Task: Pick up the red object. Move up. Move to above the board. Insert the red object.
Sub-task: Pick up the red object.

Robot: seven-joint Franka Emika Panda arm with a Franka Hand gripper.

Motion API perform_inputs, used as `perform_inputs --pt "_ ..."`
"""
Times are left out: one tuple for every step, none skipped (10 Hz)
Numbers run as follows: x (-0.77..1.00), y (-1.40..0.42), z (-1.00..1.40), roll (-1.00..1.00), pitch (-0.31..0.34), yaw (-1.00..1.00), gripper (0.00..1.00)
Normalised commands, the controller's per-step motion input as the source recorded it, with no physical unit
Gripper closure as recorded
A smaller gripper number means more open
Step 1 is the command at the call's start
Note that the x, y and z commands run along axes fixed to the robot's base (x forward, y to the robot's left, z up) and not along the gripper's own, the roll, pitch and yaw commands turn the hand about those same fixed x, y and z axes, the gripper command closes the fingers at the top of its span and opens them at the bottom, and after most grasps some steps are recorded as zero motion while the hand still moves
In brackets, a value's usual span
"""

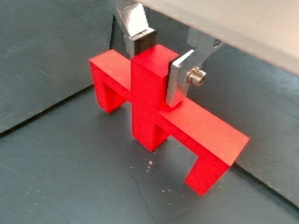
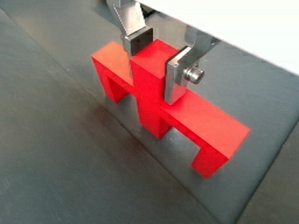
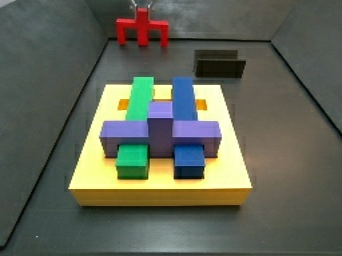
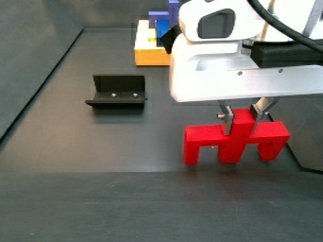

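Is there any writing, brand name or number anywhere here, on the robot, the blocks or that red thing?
None can be read: no text shows on the red object, the pincer shut around its upright post, the yellow board with its coloured blocks, or the fixture.

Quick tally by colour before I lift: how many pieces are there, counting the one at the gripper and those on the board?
Red: 1, the red object, standing on the floor with the gripper around its centre post
Green: 1, the green piece on the yellow board
Blue: 1, the blue piece
Purple: 1, the purple piece lying across both
Total: 4 pieces
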Motion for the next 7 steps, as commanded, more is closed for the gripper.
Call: perform_inputs --pt "0.00 0.00 0.00 0.00 0.000 0.00 1.00" --pt "0.00 0.00 0.00 0.00 0.000 0.00 1.00" --pt "0.00 0.00 0.00 0.00 0.000 0.00 1.00" --pt "0.00 0.00 0.00 0.00 0.000 0.00 1.00" --pt "0.00 0.00 0.00 0.00 0.000 0.00 1.00" --pt "0.00 0.00 0.00 0.00 0.000 0.00 1.00" --pt "0.00 0.00 0.00 0.00 0.000 0.00 1.00"
